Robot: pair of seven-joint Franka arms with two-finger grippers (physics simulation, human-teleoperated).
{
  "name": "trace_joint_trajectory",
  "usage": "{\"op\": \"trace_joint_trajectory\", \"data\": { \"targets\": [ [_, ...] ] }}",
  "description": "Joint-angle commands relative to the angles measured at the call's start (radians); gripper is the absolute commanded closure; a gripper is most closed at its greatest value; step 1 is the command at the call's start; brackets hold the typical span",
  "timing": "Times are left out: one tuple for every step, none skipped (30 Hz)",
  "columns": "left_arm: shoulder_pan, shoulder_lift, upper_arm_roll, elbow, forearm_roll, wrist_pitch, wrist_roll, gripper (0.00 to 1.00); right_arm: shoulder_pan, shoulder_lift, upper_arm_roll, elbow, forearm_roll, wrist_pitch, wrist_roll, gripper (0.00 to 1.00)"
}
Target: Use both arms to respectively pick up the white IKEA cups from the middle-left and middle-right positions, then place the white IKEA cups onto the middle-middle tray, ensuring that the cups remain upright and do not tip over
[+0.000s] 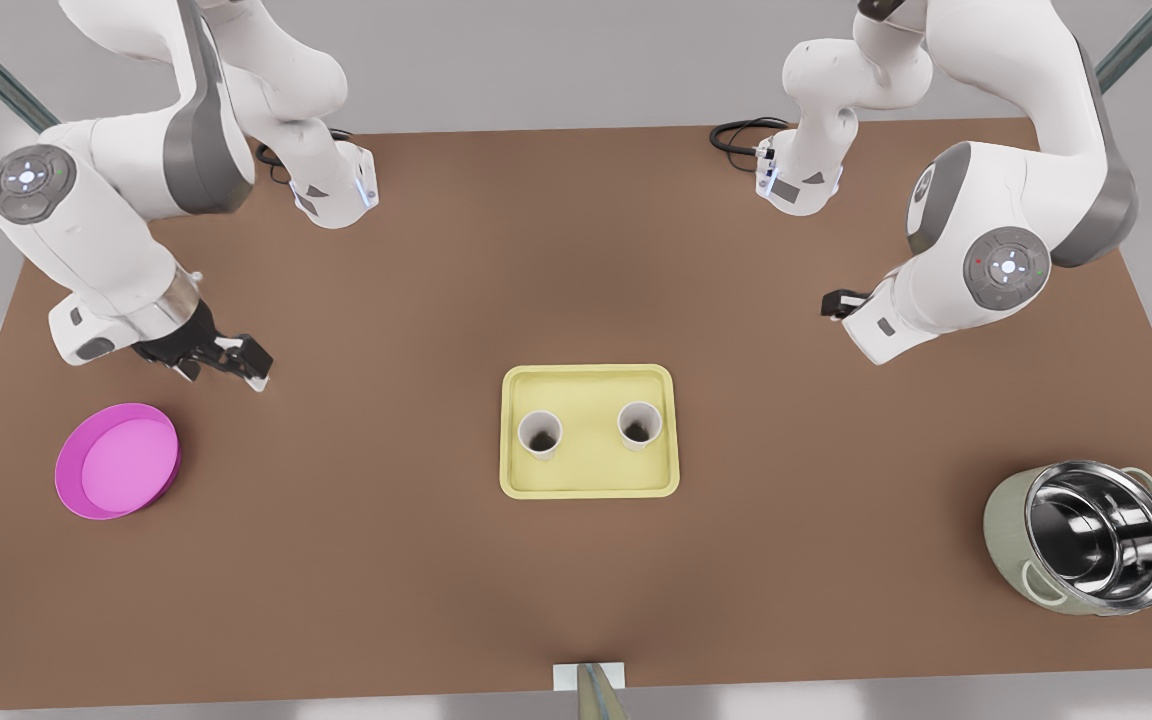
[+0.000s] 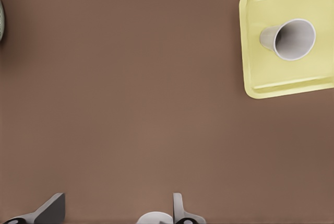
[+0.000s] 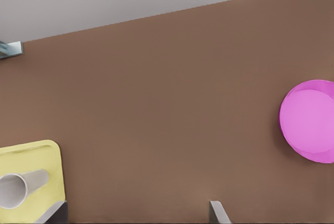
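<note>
Both white IKEA cups (image 1: 540, 433) (image 1: 639, 425): upright on tray (image 1: 588, 372), side by side, apart. Placement done, by the look. Left gripper (image 2: 117, 205), right gripper (image 3: 138, 208): fingers spread, empty, well off tray. Nil left.

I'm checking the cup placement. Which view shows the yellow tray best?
Front view: the whole pale yellow rectangular tray shows, both small white cups on it. Left wrist view catches one end, right wrist view one corner.
</note>
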Motion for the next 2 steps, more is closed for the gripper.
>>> {"op": "trace_joint_trajectory", "data": {
  "targets": [
    [0.0, -0.001, 0.0, 0.028, 0.004, -0.017, 0.048, 0.0, -0.044, -0.008, 0.003, -0.007, -0.019, -0.163, -0.253, 0.0],
    [0.002, 0.002, 0.002, 0.028, 0.001, -0.023, 0.048, 0.0, -0.045, -0.008, 0.003, -0.008, -0.019, -0.163, -0.258, 0.0]
  ]
}}
